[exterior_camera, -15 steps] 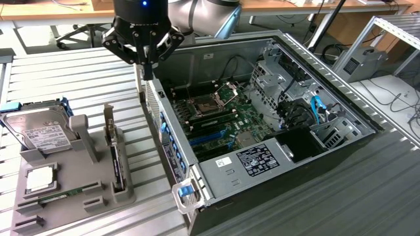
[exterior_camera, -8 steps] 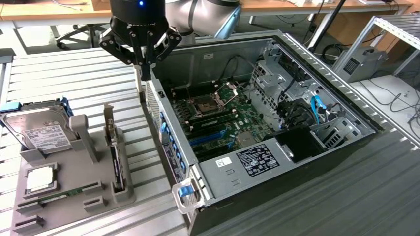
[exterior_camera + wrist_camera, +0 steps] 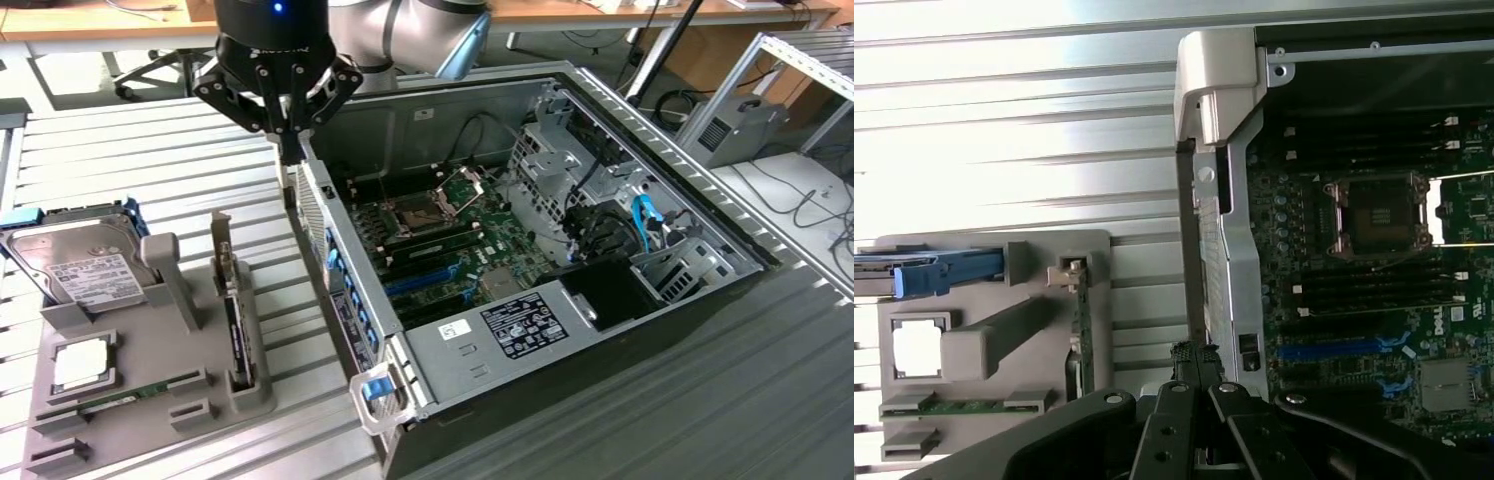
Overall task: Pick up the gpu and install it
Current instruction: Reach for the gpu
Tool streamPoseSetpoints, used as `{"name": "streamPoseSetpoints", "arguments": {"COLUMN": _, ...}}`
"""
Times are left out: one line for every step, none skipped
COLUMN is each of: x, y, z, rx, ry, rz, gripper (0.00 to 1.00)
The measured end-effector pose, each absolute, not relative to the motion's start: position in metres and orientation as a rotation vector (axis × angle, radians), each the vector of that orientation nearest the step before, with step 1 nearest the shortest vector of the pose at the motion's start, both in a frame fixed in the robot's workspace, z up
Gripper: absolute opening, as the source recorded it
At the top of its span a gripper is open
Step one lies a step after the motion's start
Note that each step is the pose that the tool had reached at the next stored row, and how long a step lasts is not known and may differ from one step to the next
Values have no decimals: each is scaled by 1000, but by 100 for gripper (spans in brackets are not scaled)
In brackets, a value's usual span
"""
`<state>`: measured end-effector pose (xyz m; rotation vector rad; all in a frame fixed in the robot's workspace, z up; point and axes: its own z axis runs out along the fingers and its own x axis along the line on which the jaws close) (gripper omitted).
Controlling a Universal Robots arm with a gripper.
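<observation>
The gpu (image 3: 239,325) stands on edge in a slot of the grey holder (image 3: 174,350) at the exterior view's left, its silver end bracket rising at the far end. The wrist view shows the gpu (image 3: 1081,320) edge-on as a thin strip. My gripper (image 3: 284,150) hangs above the rear wall of the open computer case (image 3: 340,270), to the right of the holder and apart from the card. Its fingers are shut with nothing between them. In the wrist view the gripper (image 3: 1194,353) points down beside the case's wall, near the motherboard's blue slots (image 3: 1339,349).
A silver hard drive (image 3: 78,265), a processor chip (image 3: 83,362) and a narrow green memory stick (image 3: 127,400) also sit in the holder. Inside the case are the processor socket (image 3: 414,215), drive cages and cables (image 3: 641,225). The slatted table (image 3: 147,160) lies around both.
</observation>
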<state>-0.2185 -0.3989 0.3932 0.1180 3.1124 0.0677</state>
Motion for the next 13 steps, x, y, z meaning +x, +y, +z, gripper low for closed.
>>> {"name": "streamPoseSetpoints", "arguments": {"x": -219, "y": -399, "z": 393, "rx": 118, "ry": 3112, "rz": 68, "gripper": 11}}
{"name": "streamPoseSetpoints", "arguments": {"x": -220, "y": -399, "z": 393, "rx": 118, "ry": 3112, "rz": 68, "gripper": 11}}
{"name": "streamPoseSetpoints", "arguments": {"x": -220, "y": -399, "z": 393, "rx": 118, "ry": 3112, "rz": 68, "gripper": 11}}
{"name": "streamPoseSetpoints", "arguments": {"x": -221, "y": -399, "z": 393, "rx": 118, "ry": 3112, "rz": 68, "gripper": 11}}
{"name": "streamPoseSetpoints", "arguments": {"x": -221, "y": -399, "z": 393, "rx": 118, "ry": 3112, "rz": 68, "gripper": 11}}
{"name": "streamPoseSetpoints", "arguments": {"x": -222, "y": -399, "z": 393, "rx": 118, "ry": 3112, "rz": 68, "gripper": 11}}
{"name": "streamPoseSetpoints", "arguments": {"x": -223, "y": -399, "z": 393, "rx": 118, "ry": 3112, "rz": 68, "gripper": 11}}
{"name": "streamPoseSetpoints", "arguments": {"x": -223, "y": -399, "z": 393, "rx": 118, "ry": 3113, "rz": 68, "gripper": 11}}
{"name": "streamPoseSetpoints", "arguments": {"x": -224, "y": -399, "z": 393, "rx": 118, "ry": 3112, "rz": 68, "gripper": 11}}
{"name": "streamPoseSetpoints", "arguments": {"x": -225, "y": -399, "z": 393, "rx": 118, "ry": 3112, "rz": 68, "gripper": 11}}
{"name": "streamPoseSetpoints", "arguments": {"x": -225, "y": -399, "z": 393, "rx": 118, "ry": 3112, "rz": 68, "gripper": 11}}
{"name": "streamPoseSetpoints", "arguments": {"x": -226, "y": -399, "z": 393, "rx": 118, "ry": 3112, "rz": 68, "gripper": 11}}
{"name": "streamPoseSetpoints", "arguments": {"x": -227, "y": -399, "z": 393, "rx": 118, "ry": 3113, "rz": 68, "gripper": 11}}
